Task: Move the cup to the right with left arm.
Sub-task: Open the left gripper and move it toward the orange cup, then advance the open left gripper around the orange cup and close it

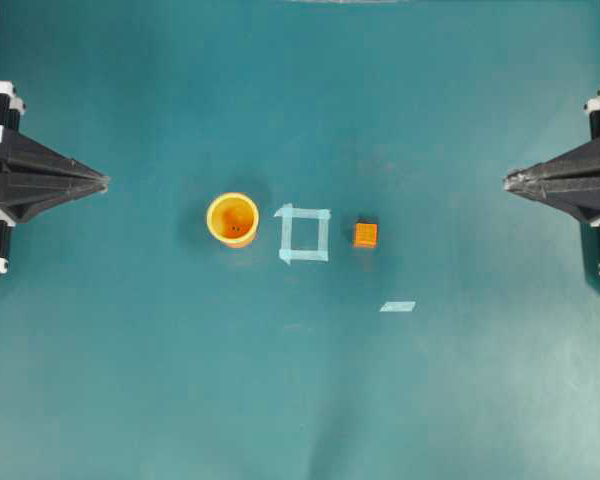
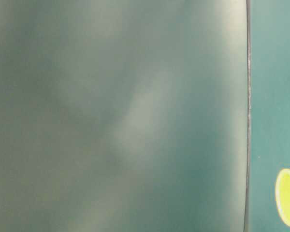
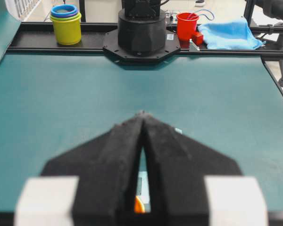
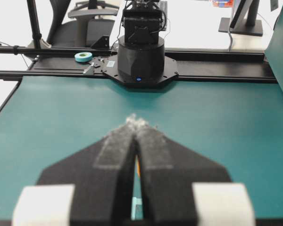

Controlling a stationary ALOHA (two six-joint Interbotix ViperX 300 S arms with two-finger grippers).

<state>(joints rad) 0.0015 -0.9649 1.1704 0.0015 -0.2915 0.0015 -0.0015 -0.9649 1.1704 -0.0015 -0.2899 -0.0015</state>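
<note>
Upright orange-yellow cup (image 1: 232,218), paler rim.

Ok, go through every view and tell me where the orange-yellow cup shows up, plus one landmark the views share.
Overhead: the cup stands left of centre, just left of the tape square.
Table-level: only a yellow rim at the lower right edge; the rest is blur.
Left wrist: an orange sliver low in the gap between the closed fingers, probably the cup.
Right wrist: cannot tell.
Shared landmark: the teal table cover.

Table-level view blurred; cup (image 2: 288,197) cut off.
</note>
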